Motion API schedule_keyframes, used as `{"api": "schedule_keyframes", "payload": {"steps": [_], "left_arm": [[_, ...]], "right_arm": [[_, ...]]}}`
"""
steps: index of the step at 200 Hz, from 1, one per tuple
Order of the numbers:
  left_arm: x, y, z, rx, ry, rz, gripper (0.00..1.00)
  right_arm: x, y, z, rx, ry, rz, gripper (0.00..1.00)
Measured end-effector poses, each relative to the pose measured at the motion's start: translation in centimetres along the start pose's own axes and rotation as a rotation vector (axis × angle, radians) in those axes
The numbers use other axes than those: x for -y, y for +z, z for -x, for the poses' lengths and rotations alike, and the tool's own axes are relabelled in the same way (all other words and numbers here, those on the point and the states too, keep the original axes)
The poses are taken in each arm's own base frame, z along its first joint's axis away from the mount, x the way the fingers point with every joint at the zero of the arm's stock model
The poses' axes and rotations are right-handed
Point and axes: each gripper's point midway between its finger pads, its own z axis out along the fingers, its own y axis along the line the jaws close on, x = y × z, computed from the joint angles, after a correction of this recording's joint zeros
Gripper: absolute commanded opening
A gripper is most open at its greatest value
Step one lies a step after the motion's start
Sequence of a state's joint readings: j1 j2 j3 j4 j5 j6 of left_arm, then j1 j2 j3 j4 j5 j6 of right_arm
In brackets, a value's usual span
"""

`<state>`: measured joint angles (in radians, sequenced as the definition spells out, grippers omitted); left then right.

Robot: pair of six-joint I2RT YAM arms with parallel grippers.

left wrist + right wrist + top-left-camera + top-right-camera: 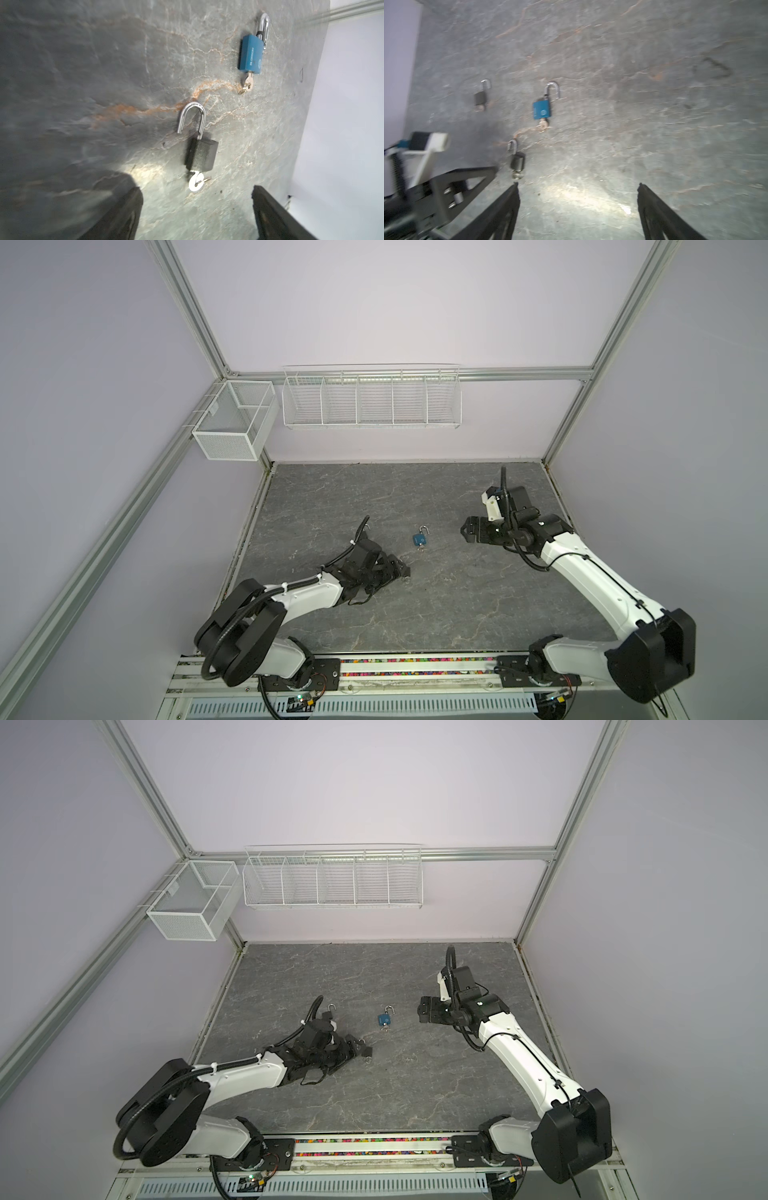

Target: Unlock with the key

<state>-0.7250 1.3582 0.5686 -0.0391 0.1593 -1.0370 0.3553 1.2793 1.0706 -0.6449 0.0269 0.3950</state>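
Watching for a snag first. Left pincer [195,191] down low, left of middle in both top views, with the black lock [201,153] lying right off its fingers [128,207], key [196,182] seated and poking back toward the gap. Beware any sideways drift or careless pull-back there: enough to hook that key, drag the lock across the surface [415,614], maybe knock the sprung shackle [192,118] home again. Same worry, smaller, for the blue lock [419,539] dead centre in both top views, shackle up, brass key [247,85] in place. Safe only with the right pincer [465,531], right of middle, kept well apart from it. Worth minding too a second black lock [480,97], mostly hidden behind the left wrist in both top views and easy to clip with the arm. Reading the left pincer as spread wide, clamped on nothing, no contact visible. Reading the right pincer as spread wide too, empty, held off the surface. Wrist views slightly blurred, but locks and keys still plain.
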Motion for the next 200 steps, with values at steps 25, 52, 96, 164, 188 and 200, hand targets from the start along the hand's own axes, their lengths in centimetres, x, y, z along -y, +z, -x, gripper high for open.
{"api": "schedule_keyframes", "payload": {"steps": [25,52,96,164,188,200], "left_arm": [[0.7,-4.7,5.1,0.214,0.075,0.107,1.0],[-0.9,-12.8,14.8,0.58,0.101,0.26,1.0],[-12.2,-20.0,22.5,0.88,0.116,0.719,1.0],[-17.1,-12.8,22.1,0.867,0.414,0.708,1.0],[-16.7,-11.2,22.3,0.89,0.49,0.636,1.0],[-16.6,-10.7,22.4,0.872,0.504,0.624,1.0]], "right_arm": [[7.1,0.3,1.2,0.113,0.089,-0.237,0.89],[15.8,1.0,0.6,0.211,0.203,-0.502,0.89],[21.8,4.6,-1.0,0.278,0.192,-0.67,0.89],[20.9,6.5,0.6,0.499,0.087,-0.431,0.89],[17.9,8.1,0.4,0.537,-0.051,-0.317,0.89],[16.8,9.1,0.2,0.513,-0.095,-0.282,0.88]]}}
